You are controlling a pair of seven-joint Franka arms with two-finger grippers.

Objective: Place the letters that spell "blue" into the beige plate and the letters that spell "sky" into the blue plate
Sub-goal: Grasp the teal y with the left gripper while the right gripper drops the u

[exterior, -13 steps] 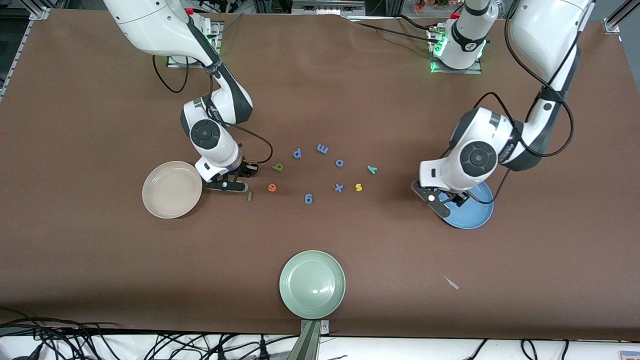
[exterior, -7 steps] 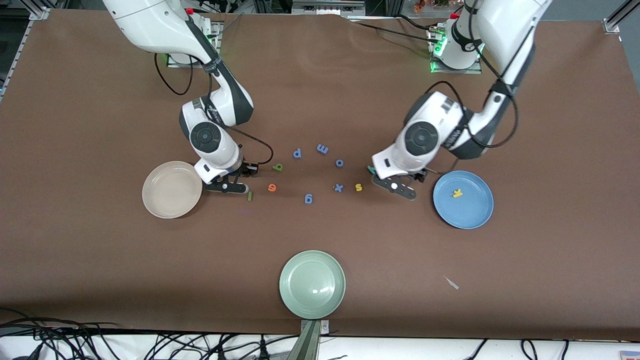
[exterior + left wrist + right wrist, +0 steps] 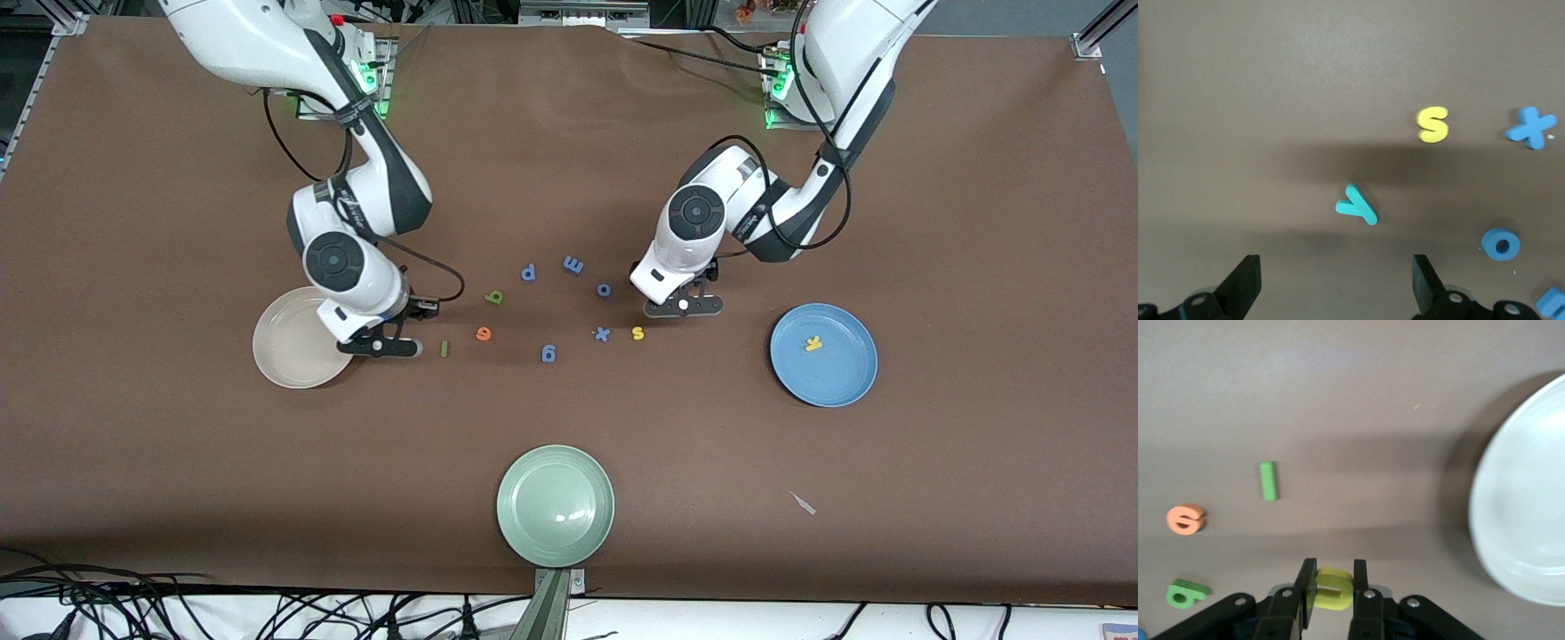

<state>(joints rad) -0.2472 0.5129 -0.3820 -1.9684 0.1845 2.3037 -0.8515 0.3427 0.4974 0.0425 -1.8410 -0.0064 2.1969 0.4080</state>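
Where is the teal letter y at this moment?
The teal y lies flat on the table under the open left gripper, near the yellow s and the blue o; in the front view the left arm hides it.

The beige plate (image 3: 298, 342) lies empty toward the right arm's end of the table. Beside it lie the green l (image 3: 444, 349), orange e (image 3: 484, 334) and olive b (image 3: 494, 298); the yellow u (image 3: 1333, 589) is pinched in the right hand (image 3: 1331, 583). The blue plate (image 3: 836, 378) carries the yellow k (image 3: 813, 343). Yellow s (image 3: 637, 333) and teal y (image 3: 1357, 205) lie flat between the plates.
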